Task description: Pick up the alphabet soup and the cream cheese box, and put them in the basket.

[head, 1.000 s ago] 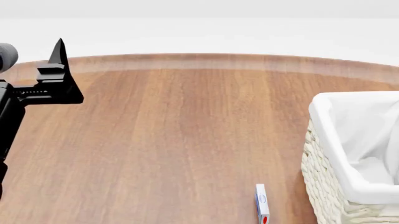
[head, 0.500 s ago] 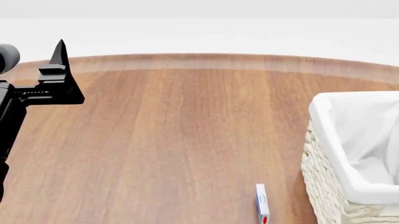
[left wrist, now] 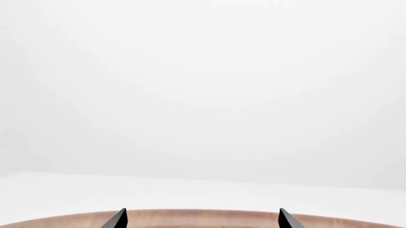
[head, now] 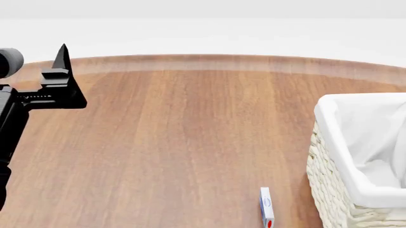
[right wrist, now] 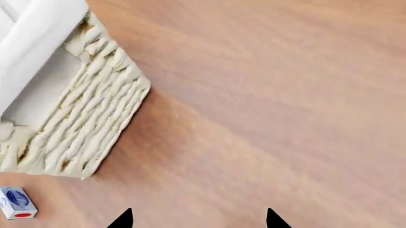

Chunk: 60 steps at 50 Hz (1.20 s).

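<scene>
The cream cheese box, white with a blue oval and a red patch, stands on edge on the wooden table at the head view's bottom, just left of the basket. It also shows in the right wrist view, beside the basket's woven corner. The basket's white liner holds nothing that I can see. The alphabet soup is out of view. My left gripper is raised at the far left, open and empty; its tips stand wide apart. My right gripper is open and empty above bare table, outside the head view.
The round wooden table's far edge curves across the back, with pale floor beyond. The basket stands at the table's right side.
My left gripper has drifted slightly to the right and a little down. The box and basket have not moved.
</scene>
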### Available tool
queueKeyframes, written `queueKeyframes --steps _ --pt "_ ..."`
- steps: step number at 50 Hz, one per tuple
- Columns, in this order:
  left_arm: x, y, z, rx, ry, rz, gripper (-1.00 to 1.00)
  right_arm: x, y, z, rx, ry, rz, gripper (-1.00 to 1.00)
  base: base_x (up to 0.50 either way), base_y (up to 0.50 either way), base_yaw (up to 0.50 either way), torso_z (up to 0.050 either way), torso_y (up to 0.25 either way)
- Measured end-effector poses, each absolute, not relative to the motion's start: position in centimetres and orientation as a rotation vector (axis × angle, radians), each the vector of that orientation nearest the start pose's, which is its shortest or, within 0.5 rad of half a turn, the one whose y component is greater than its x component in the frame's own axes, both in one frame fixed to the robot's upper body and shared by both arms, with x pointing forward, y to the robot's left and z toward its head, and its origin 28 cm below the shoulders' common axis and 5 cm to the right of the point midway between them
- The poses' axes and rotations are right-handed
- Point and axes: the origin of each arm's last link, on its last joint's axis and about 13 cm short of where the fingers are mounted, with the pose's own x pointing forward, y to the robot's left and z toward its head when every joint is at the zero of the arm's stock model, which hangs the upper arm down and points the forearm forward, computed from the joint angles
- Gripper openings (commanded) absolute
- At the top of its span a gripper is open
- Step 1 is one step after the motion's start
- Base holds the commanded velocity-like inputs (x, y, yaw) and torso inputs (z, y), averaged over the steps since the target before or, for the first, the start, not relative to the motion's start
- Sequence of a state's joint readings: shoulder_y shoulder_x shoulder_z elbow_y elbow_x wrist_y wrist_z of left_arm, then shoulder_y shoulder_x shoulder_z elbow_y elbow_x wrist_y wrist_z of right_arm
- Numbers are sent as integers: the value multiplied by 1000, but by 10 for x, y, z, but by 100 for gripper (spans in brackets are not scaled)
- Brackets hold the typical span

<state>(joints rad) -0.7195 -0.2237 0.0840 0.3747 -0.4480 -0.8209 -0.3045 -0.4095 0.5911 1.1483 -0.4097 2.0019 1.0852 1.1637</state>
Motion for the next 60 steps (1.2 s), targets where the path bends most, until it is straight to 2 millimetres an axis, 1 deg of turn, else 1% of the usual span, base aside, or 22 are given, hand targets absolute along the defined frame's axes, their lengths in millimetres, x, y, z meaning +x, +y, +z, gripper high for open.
queueKeyframes --steps 10,24,40,48,60 --pt "296 216 223 -62 -217 -4 100 59 -271 162 669 601 -785 100 0 0 0 0 0" --pt "297 217 221 -65 -209 -3 100 50 -273 158 675 612 -816 100 0 0 0 0 0" --pt "298 217 219 -67 -202 -1 100 40 -271 133 706 698 -812 100 0 0 0 0 0" --pt "299 217 218 -66 -199 -1 100 41 -269 127 714 730 -785 100 0 0 0 0 0" --pt "299 218 216 -65 -193 0 100 56 -263 128 704 755 -723 100 0 0 0 0 0"
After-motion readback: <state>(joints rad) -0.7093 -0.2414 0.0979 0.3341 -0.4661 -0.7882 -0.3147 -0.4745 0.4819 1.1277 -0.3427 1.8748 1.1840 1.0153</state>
